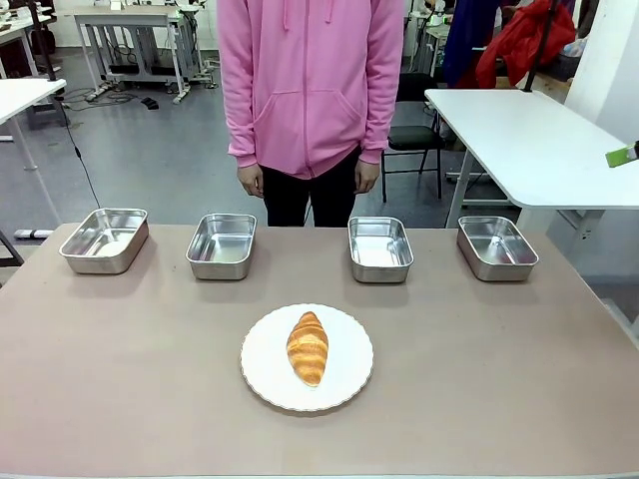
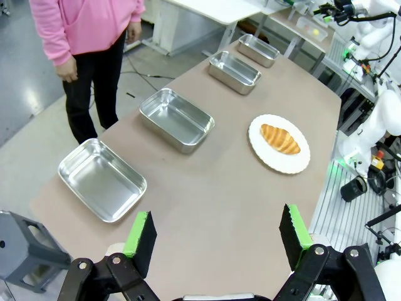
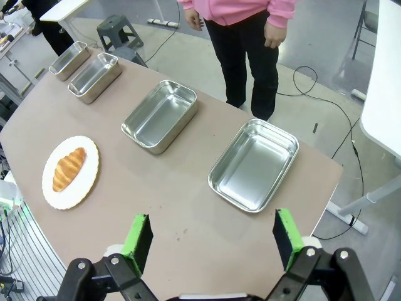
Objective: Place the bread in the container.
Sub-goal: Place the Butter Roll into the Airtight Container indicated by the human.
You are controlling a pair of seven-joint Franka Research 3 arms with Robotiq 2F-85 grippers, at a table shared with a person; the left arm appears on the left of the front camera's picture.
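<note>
1. The front view sits at the robot's edge of the counter (image 1: pixel 120 399). It faces straight across and slightly down, toward the person (image 1: pixel 310 80) at the far side.
2. The left wrist view hangs high off the counter's left end, looking down its length past the left jaws at the bottom edge.
3. The right wrist view mirrors this from the right end, over the right jaws.
4. All three views share the four pans (image 1: pixel 222 244), the plate (image 1: pixel 262 361) with the bread (image 1: pixel 308 347), and the person.
</note>
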